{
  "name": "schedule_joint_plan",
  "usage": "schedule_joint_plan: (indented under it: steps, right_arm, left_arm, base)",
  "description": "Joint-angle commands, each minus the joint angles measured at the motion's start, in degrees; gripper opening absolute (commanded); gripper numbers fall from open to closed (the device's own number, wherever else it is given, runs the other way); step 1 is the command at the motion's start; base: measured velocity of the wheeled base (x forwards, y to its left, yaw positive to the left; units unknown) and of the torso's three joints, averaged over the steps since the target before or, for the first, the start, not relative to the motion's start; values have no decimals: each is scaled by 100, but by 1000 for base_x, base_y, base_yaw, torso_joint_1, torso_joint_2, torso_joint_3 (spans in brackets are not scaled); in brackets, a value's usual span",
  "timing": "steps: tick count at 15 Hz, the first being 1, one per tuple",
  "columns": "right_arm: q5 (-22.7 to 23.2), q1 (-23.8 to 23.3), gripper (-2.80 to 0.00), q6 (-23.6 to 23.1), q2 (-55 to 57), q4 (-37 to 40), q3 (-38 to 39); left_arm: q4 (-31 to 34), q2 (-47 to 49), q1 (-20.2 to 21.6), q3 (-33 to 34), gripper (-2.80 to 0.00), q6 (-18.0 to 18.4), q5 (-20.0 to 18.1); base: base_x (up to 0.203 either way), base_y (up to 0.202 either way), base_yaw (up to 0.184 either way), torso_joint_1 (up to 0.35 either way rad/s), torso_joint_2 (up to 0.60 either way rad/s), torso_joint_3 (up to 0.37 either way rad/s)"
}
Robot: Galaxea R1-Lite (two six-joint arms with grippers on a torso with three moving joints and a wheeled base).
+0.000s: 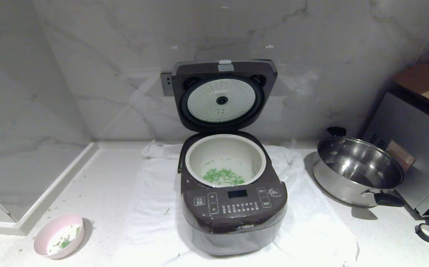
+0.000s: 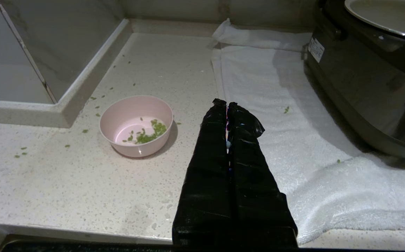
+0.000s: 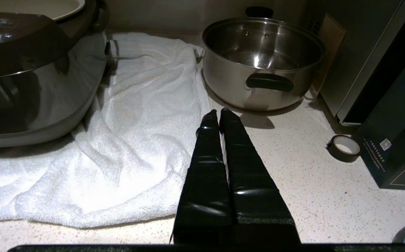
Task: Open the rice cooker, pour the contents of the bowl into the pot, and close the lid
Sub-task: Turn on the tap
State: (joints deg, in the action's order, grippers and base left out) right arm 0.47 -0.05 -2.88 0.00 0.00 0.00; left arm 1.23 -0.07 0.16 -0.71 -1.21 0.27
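The rice cooker (image 1: pixel 233 207) stands on a white towel (image 1: pixel 151 207), lid (image 1: pixel 223 94) raised, green contents (image 1: pixel 222 176) inside the pot (image 1: pixel 196 163). Left of the cooker, the left gripper (image 2: pixel 227 103) hovers with fingers pressed together near the bowl (image 2: pixel 118 119); right of the cooker, the right gripper (image 3: pixel 218 111) is likewise closed, empty.

White towel (image 1: pixel 311 230): spread flat on the pale speckled counter (image 1: pixel 385 237), rumpled at its edges. Steel pan (image 1: pixel 359 170): just right of the towel, black handles, upright. Grey metal oven box (image 1: pixel 411 148): right of the towel, beyond the pan. Tape roll (image 1: pixel 426 232): lying flat, well right of the towel. Wall socket (image 1: pixel 166 83): on the marble wall behind the towel.
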Motion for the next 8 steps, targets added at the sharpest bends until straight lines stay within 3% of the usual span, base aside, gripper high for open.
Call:
schedule_joint_plan:
  steps: [1, 8]
  right_arm:
    - [120, 5, -280, -72, 0, 18, 0]
    - [15, 5, -280, 148, 0, 9, 0]
  left_arm:
    - [3, -1, -7, 0, -280, -2, -1]
    - [18, -1, -7, 0, -280, 6, -1]
  base:
    - [0, 0, 0, 0, 0, 0]
    - [0, 0, 0, 0, 0, 0]
